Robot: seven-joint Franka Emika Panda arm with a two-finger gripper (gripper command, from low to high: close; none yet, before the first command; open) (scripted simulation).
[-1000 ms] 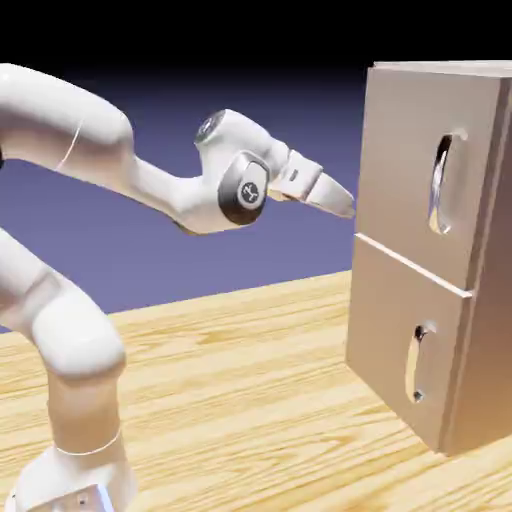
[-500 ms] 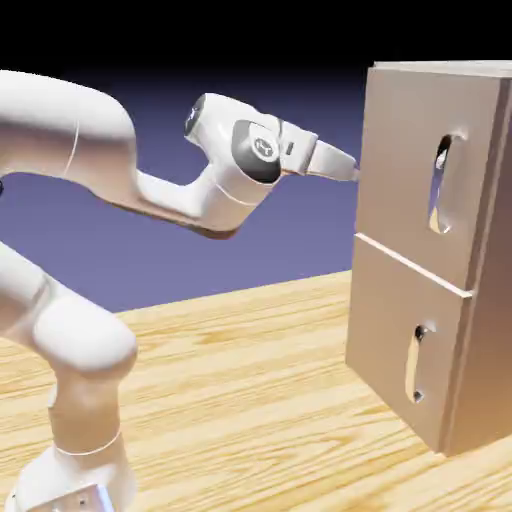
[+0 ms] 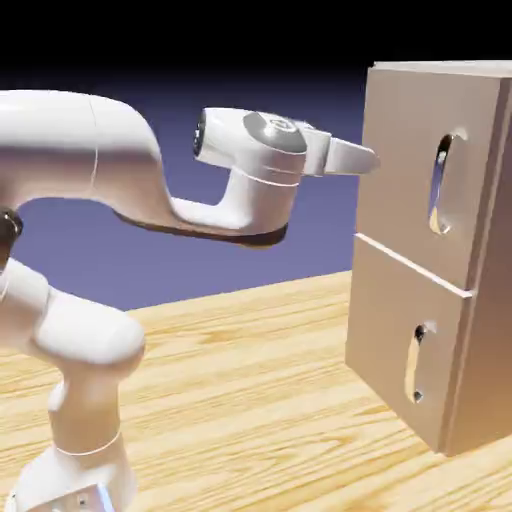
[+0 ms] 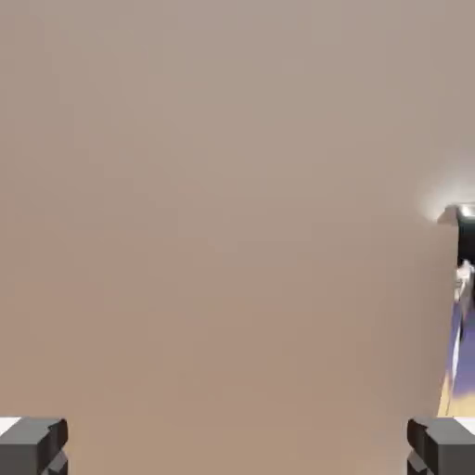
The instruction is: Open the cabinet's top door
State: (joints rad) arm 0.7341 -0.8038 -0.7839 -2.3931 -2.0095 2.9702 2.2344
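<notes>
Approach step in hand; nothing gripped. In the exterior view the white arm (image 3: pixel 110 160) rises from the lower left above the wooden worktop (image 3: pixel 230 400) and reaches level to the right; the fingers (image 3: pixel 362 157) stand at the left edge of the cabinet (image 3: pixel 490 330), spread wide and empty, close to the top door (image 3: pixel 400 170) though contact cannot be confirmed. The door is shut; its long silver handle (image 3: pixel 440 185) lies further right, apart from the fingers. The hand view confirms this: plain door panel between both fingertips (image 4: pixel 32 443), handle (image 4: pixel 461 269) at the far right edge. Next move, in my judgement: shift sideways to centre on the handle, then close and pull.
</notes>
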